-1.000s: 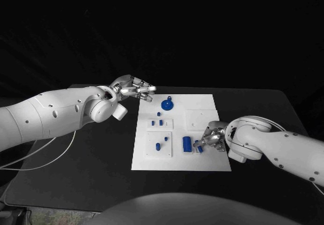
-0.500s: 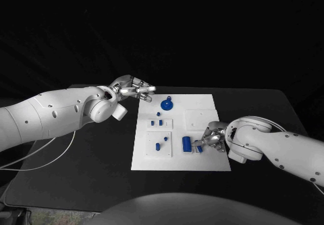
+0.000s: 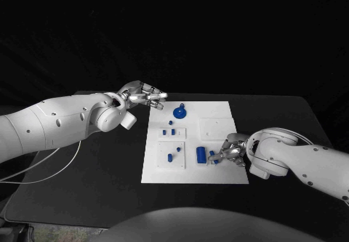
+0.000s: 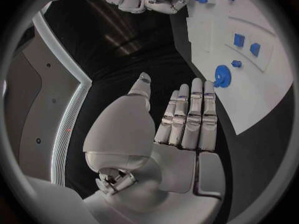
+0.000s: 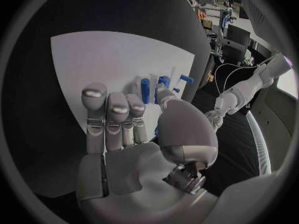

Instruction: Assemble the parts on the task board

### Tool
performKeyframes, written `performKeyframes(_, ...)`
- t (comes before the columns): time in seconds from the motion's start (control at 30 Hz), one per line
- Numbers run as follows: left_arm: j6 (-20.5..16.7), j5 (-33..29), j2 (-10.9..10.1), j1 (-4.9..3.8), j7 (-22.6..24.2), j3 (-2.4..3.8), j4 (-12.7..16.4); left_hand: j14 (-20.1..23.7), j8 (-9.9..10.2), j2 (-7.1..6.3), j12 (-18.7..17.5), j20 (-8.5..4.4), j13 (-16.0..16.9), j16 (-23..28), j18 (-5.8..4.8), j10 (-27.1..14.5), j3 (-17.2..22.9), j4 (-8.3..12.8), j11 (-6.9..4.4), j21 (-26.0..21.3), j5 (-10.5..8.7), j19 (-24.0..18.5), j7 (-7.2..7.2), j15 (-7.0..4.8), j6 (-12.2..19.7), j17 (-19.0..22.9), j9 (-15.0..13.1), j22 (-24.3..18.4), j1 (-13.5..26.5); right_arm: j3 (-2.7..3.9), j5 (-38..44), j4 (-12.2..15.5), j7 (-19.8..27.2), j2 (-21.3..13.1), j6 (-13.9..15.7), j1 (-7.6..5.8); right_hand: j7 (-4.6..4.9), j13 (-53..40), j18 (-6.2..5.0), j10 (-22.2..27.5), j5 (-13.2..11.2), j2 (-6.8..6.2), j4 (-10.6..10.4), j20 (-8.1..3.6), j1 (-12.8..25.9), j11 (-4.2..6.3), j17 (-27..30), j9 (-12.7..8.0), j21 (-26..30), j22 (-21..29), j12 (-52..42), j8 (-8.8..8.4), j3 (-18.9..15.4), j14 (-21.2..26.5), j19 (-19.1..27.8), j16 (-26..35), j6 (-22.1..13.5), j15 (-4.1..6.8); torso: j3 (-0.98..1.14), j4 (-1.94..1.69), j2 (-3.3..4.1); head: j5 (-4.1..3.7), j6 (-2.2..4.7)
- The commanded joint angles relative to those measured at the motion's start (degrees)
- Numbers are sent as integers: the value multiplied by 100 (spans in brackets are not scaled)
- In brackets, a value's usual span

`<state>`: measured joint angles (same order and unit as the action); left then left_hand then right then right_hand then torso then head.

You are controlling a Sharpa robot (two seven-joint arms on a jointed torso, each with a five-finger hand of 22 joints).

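Note:
The white task board [image 3: 218, 174] lies in the middle of the black table. On it are a round blue knob [image 3: 180, 111], several small blue pieces [image 3: 174, 132], a blue cylinder [image 3: 200, 154] and a small blue piece [image 3: 213, 154]. My right hand [image 3: 230, 150] rests low over the board's near right part, its fingertips against that small piece; a pinch is not plain. In the right wrist view the right hand [image 5: 137, 134] reaches toward the cylinder [image 5: 144, 89]. My left hand [image 3: 146, 95] hovers off the board's far left corner, fingers straight and holding nothing [image 4: 181, 129].
The black table [image 3: 95, 171] spreads wide on both sides of the board. A pale cable [image 3: 44, 169] trails from my left arm across the table's left side. In the left wrist view the round knob [image 4: 222, 76] sits just beyond my fingertips.
My right hand and forearm have shifted slightly toward the near right side, fingertips staying by the small blue piece. The left hand has not moved.

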<state>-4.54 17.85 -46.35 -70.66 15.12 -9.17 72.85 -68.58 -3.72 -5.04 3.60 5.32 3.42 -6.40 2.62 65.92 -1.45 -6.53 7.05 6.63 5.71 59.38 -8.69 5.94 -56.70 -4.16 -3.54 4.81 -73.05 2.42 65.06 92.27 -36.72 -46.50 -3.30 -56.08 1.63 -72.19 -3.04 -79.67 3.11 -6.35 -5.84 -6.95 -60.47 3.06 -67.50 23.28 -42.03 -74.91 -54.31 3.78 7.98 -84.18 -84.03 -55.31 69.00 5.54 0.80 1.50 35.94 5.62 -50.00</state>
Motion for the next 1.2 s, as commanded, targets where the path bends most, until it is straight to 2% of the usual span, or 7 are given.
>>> performKeyframes(0.03,61,6,2,-3,32,2,2,42,-12,43,-19,-9,8,-30,-74,-49,-12,-21,10,27,-24,-32,2,7,43,8,-10,-9,6,-2,-15,57,99,-51,-90,19,-4,-10,-45,-31,-35,61,35,-32,-24,-9,-11,13,-6,-56,10,-5,-26,-10,-316,37,58,35,1,4,3,0,0)
performKeyframes(0.37,64,7,3,-3,28,0,-15,42,-12,43,-19,-9,8,-30,-74,-49,-12,-21,10,27,-24,-32,2,7,43,8,-10,-9,6,1,-17,272,190,-180,-4,34,-40,-16,-38,-48,-32,205,81,-41,18,12,-26,87,-29,-57,3,9,30,-17,-319,29,165,46,-2,2,-3,-6,0)
performKeyframes(0.43,65,7,4,-3,28,-1,-15,43,-11,46,-18,-9,8,-30,-74,-46,-12,-26,9,27,-23,-34,0,8,41,8,-10,-10,4,2,-17,313,201,-200,13,35,-75,-21,-22,-58,-33,283,213,-72,74,40,-31,371,-40,-52,5,-13,36,-24,-318,30,200,72,-3,-1,-4,-8,1)
performKeyframes(0.57,66,7,4,-3,27,-3,-18,43,-11,46,-18,-9,8,-30,-74,-46,-12,-26,9,27,-23,-34,0,8,41,8,-10,-10,4,6,-13,368,214,-230,39,36,-82,-29,-22,-62,-36,264,227,-61,114,38,-41,618,-54,-42,8,-5,162,-23,-318,26,177,66,-5,-5,0,-9,0)
performKeyframes(0.97,73,7,7,-3,24,-13,-36,43,-11,46,-18,-9,8,-30,-74,-46,-12,-26,9,27,-23,-34,0,8,41,8,-10,-10,4,26,50,377,186,-276,-14,36,-121,-35,-19,-63,-26,293,332,-64,71,57,-28,1030,-67,-29,-14,0,203,-21,-316,19,203,73,-7,-5,-1,-16,0)
performKeyframes(1.17,75,7,10,-3,21,-29,-38,44,-11,66,-19,-8,8,-30,-74,-47,-17,-22,10,27,-22,-34,0,8,41,8,-10,-10,-1,29,117,306,150,-261,-157,36,-180,-29,-7,-64,-34,347,606,-77,-237,83,-25,1121,-63,-26,-1,22,393,-17,-313,25,263,90,-8,-5,-3,-18,0)
performKeyframes(1.2,75,7,9,-3,21,-31,-38,44,-11,66,-19,-8,8,-30,-74,-47,-17,-22,10,27,-22,-34,0,8,41,8,-10,-10,-1,29,121,304,150,-261,-168,36,-175,-29,12,-77,-33,342,678,-90,-172,93,-28,1237,-66,-28,-1,6,450,-17,-314,26,272,97,-7,-6,-3,-17,0)
